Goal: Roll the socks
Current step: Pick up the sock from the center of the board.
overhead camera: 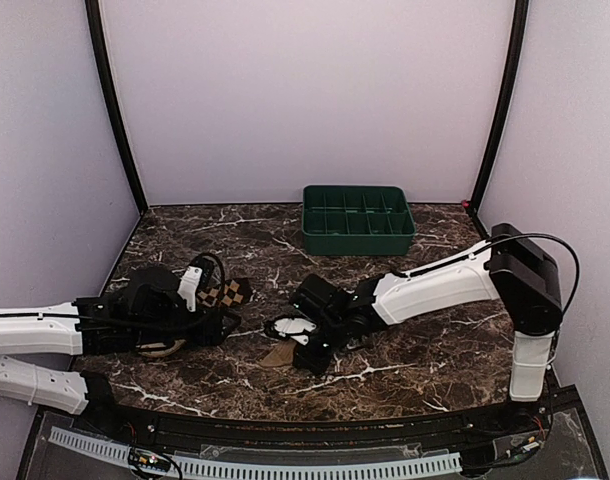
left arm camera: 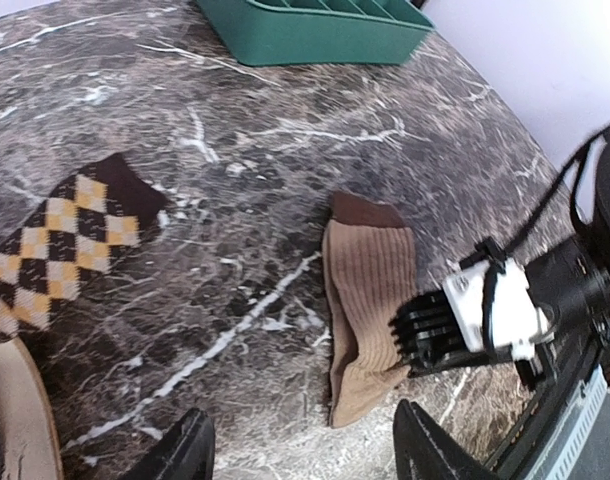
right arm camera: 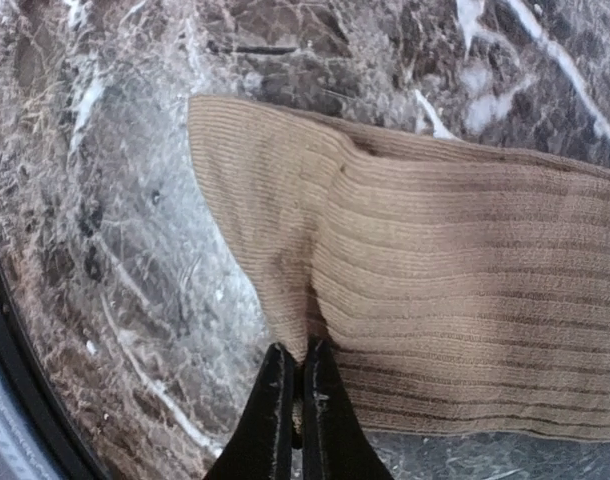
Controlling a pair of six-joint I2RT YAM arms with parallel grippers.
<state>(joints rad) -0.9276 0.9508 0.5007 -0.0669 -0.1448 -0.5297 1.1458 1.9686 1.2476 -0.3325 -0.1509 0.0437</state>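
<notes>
The right gripper is pinching its two fingers tightly together on the near edge of the tan sock, and the ribbed fabric is puckering into a dark crease right at the tips. How much cloth is sitting between the fingers cannot be made out, since they are covering the spot. The sock is running off the right edge of that close view, so its far end is cut off there.

The left wrist camera is showing the whole tan sock lying flat on the marble table, its dark brown cuff pointing toward the green tray, with the right gripper pressing in at its side. The left gripper is standing partly open with nothing between its fingers, and only their tips are showing at the bottom edge. A diamond-check sock is lying well apart to the left, partly cut off.

From above, the tan sock is mostly hiding under the right gripper, and the check sock is peeking out just beyond the left gripper.
</notes>
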